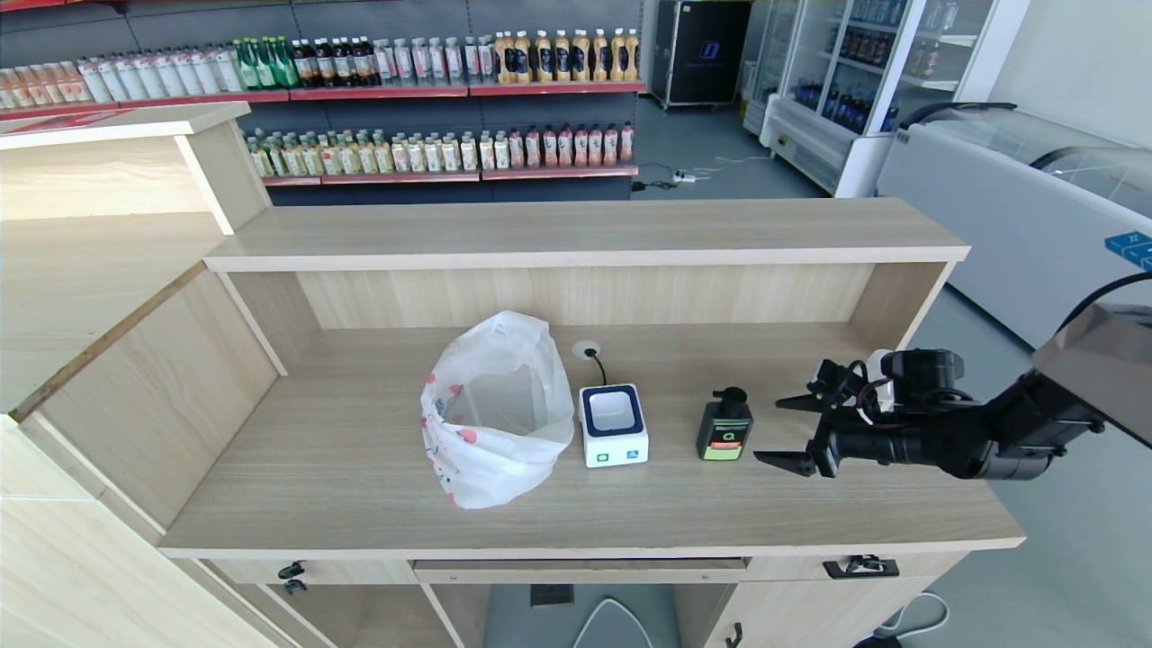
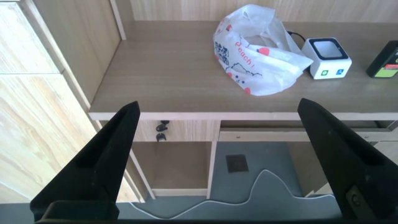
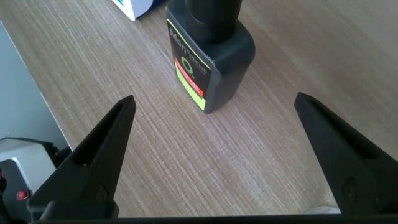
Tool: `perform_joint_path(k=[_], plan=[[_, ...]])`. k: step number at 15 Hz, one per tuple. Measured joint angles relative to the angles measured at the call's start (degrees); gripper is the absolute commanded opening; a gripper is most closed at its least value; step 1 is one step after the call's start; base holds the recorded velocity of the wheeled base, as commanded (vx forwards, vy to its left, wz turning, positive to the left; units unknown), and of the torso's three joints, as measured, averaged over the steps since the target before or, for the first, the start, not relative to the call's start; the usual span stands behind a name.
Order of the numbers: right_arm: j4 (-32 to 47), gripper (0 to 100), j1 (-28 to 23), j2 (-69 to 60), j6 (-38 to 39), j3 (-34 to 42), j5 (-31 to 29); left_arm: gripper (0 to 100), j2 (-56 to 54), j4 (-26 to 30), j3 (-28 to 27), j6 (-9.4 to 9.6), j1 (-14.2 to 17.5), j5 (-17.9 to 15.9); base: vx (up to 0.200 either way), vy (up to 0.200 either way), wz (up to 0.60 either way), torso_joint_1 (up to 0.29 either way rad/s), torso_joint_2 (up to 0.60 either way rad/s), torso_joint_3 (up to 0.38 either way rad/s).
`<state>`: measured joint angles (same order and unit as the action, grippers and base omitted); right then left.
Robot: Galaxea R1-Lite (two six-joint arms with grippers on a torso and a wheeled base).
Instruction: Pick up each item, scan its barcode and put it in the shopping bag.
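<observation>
A light wooden checkout counter with a raised back ledge stands in a shop. Behind it run red-edged shelves of drink bottles, and glass-door coolers stand off to the right.

On the counter, a white plastic shopping bag with red and pink prints stands open near the middle. Just beside it on the right sits a white box-shaped scanner with a dark blue frame around its window. Its black cable runs back to a round hole in the counter.

To the right of the scanner, a little apart from it, a dark pump-top bottle with a green and red label stands upright.

The right gripper hangs low over the counter just to the right of the bottle, pointing toward it. Its black fingers are spread wide and hold nothing. In the right wrist view the bottle lies just ahead of the fingertips, roughly centred on the gap between them. Neither finger touches it.

The left gripper is out in front of the counter's front edge, toward its left end, facing the counter. Its fingers are also spread wide with nothing between them, well apart from the bag.
</observation>
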<state>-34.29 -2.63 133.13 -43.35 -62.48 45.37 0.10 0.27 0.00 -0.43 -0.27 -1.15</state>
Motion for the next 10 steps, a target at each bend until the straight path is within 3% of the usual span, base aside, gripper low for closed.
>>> perform_joint_path(k=[10], plan=[[0.16, 100, 1.73, 4.90, 0.20, -5.63, -0.05, 100, 0.00, 0.00, 0.00, 0.02, 0.00, 0.00, 0.000, 0.000, 0.00, 0.000, 0.00, 0.000]])
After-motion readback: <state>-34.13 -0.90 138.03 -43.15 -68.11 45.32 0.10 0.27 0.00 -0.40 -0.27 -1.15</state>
